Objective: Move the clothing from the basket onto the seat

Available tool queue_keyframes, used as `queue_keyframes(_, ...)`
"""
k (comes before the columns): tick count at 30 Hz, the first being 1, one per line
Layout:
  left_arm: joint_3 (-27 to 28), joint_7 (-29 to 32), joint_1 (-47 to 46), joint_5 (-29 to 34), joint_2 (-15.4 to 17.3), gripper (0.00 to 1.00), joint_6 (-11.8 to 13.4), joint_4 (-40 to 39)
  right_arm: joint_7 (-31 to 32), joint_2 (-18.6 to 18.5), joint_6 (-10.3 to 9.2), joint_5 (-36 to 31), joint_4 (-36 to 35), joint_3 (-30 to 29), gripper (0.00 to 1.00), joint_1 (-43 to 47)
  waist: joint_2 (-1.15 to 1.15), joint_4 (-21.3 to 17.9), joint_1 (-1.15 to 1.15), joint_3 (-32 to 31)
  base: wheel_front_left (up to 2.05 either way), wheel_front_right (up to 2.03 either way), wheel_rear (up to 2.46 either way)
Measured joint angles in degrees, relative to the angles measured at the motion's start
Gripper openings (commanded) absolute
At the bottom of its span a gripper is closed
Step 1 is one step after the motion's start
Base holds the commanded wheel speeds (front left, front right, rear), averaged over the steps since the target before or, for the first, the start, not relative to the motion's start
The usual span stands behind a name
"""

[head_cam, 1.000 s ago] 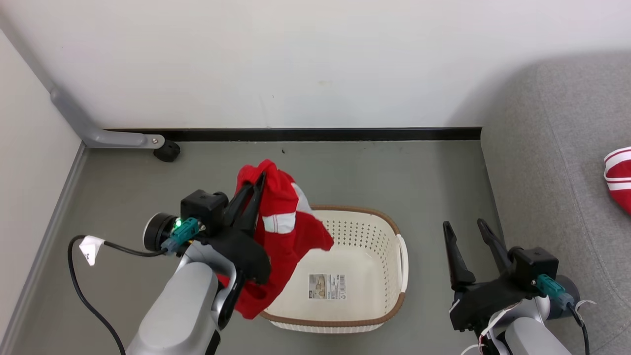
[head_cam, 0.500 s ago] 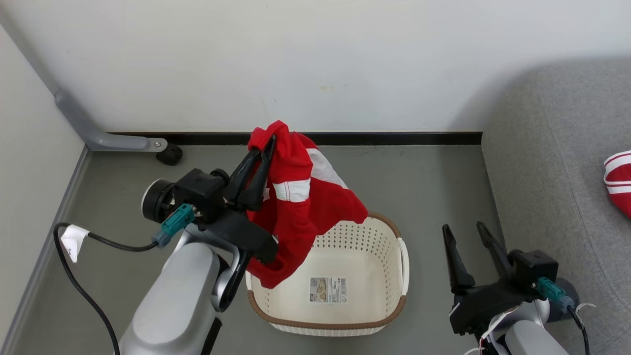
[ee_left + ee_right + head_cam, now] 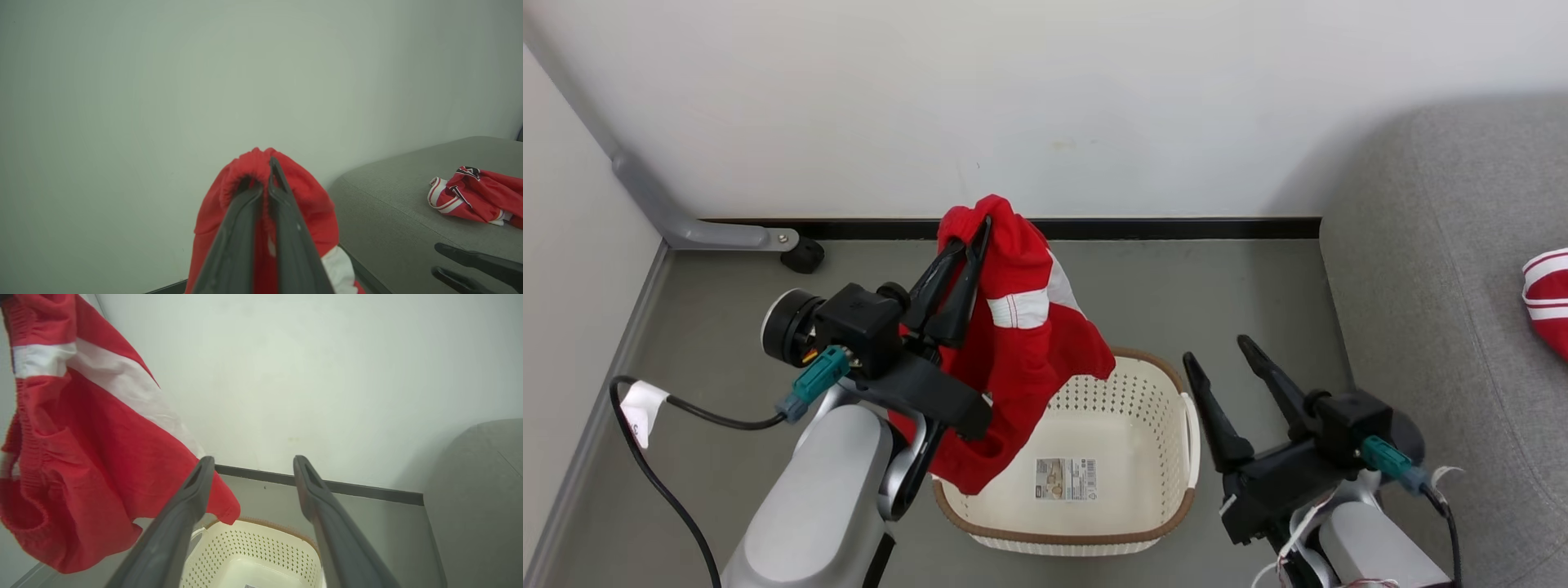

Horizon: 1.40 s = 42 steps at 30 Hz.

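My left gripper (image 3: 976,237) pinches the red shorts (image 3: 1029,359) mid-frame above the basket (image 3: 1168,384); my right gripper (image 3: 1217,349) gapes empty. Grey floor (image 3: 1209,278), white wall (image 3: 1094,106) up top.

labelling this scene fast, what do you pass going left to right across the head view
grey metal leg → left claw holding the red clothing → basket → right claw → seat → red striped garment on it

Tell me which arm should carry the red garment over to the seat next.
Left, probably. The left gripper is shut on the red garment, which hangs above the basket. The right gripper is open and holds nothing, though it is nearer the seat.
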Motion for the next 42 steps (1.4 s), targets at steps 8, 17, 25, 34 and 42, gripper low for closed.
queue_keyframes(8, -0.1, 0.0, 0.1, 0.2, 0.0, 0.0, 0.0, -1.3, 0.0, 0.3, 3.45, -2.1, -2.2, 7.0, 1.0, -5.3, 0.0, 0.2, 0.0, 0.7, 0.0, 0.0, 0.0)
queue_keyframes(17, -0.6, 0.0, 0.1, 0.5, 0.0, 0.0, 0.0, -1.9, 0.0, 0.5, 4.26, -1.3, -2.4, 12.7, 1.0, -8.0, 0.0, 0.9, 0.0, 1.5, 0.0, 0.0, 0.0)
queue_keyframes(25, -1.3, 0.0, 0.0, 0.6, 0.0, 0.0, 0.0, -2.1, 0.0, 0.5, 4.44, 1.2, -1.8, 17.0, 1.0, -10.0, 0.0, 1.6, 0.0, 2.2, 0.0, 0.0, 0.0)
queue_keyframes(34, -2.4, 0.0, -0.2, 1.0, -0.3, 0.0, 0.0, -3.0, 0.0, 0.5, 4.44, 4.2, 1.5, 23.9, 1.0, -14.8, 0.0, 2.3, 0.0, 2.9, 0.0, 0.0, 0.0)
queue_keyframes(42, -4.1, 0.0, -0.8, 1.0, -0.9, 0.0, 0.0, -2.6, 0.1, 0.5, 4.44, 7.2, 5.7, 25.7, 0.0, -19.7, 0.0, 4.1, 0.0, 3.6, 0.0, 0.0, 0.0)
